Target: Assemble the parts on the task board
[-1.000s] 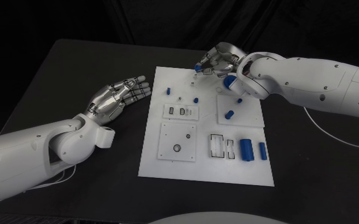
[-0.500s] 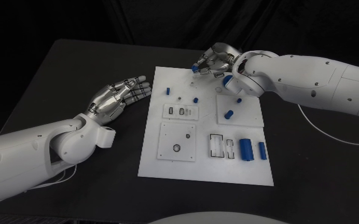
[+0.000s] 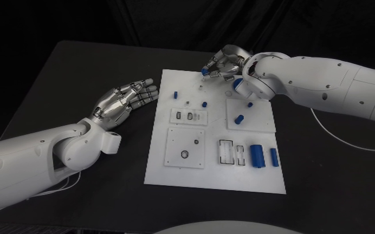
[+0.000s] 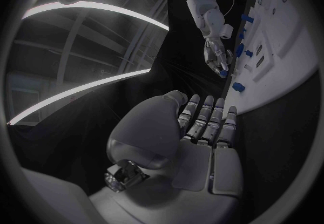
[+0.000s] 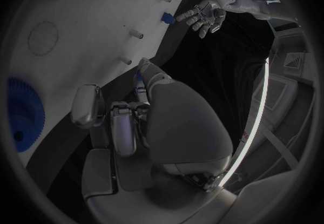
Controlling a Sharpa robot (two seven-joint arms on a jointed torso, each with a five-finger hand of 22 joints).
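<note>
Fingers of the right hand (image 3: 224,67) were curled over the far edge of the task board (image 3: 187,177), pinching a small blue part (image 3: 205,71) at their tips; the right wrist view showed the same blue piece (image 5: 139,76) between fingertips, close above the white surface. Left hand (image 3: 125,101) was held above the black table (image 3: 94,71) just beside the board's left edge, fingers extended and slightly apart, holding nothing.

Step in hand, as judged: carrying one part to a seat near the far end of the board, where small pegs (image 5: 137,34) stood. Next move would call for lining the piece up over its seat and lowering it straight; which seat was meant, I could not tell.

Count in the head view, blue parts on the board: two small ones (image 3: 176,94) on the far left area, two (image 3: 239,119) on the right middle plate, one (image 3: 250,104) just above it, partly behind the right arm, and two long bars (image 3: 256,155) at the near right. Seven lying, one held. A blue gear (image 5: 20,121) also showed in the right wrist view. Hands: two. Boards: one
</note>
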